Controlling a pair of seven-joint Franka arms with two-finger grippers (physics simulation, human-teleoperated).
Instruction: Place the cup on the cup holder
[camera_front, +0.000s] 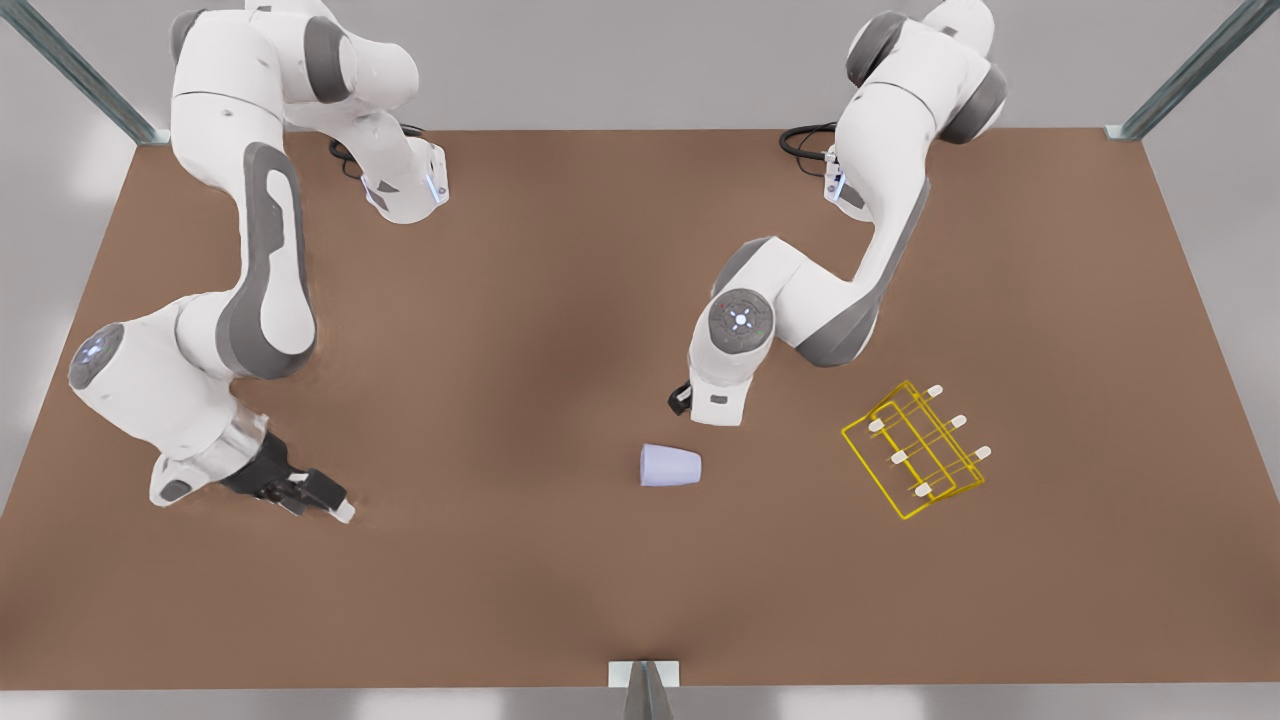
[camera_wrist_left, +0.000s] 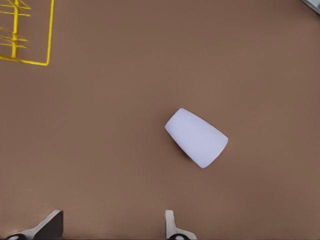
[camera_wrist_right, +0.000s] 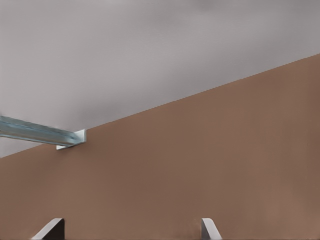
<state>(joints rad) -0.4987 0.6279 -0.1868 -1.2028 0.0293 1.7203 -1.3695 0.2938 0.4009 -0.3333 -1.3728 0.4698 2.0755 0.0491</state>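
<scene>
Brown table (camera_front: 520, 600), grey room, cup (camera_front: 670, 465) lying sideways, left pincer (camera_wrist_left: 112, 227) spread, right pincer (camera_wrist_right: 132, 230) spread

The cup (camera_front: 670, 466) lies on its side on the table (camera_front: 520, 600), a little right of centre in the front view. The cup holder (camera_front: 915, 450) stands well apart to its right. The left gripper (camera_front: 712, 405) hangs just above the cup, fingers spread. The right gripper (camera_front: 325, 500) waits low at the lower left, spread too.
</scene>
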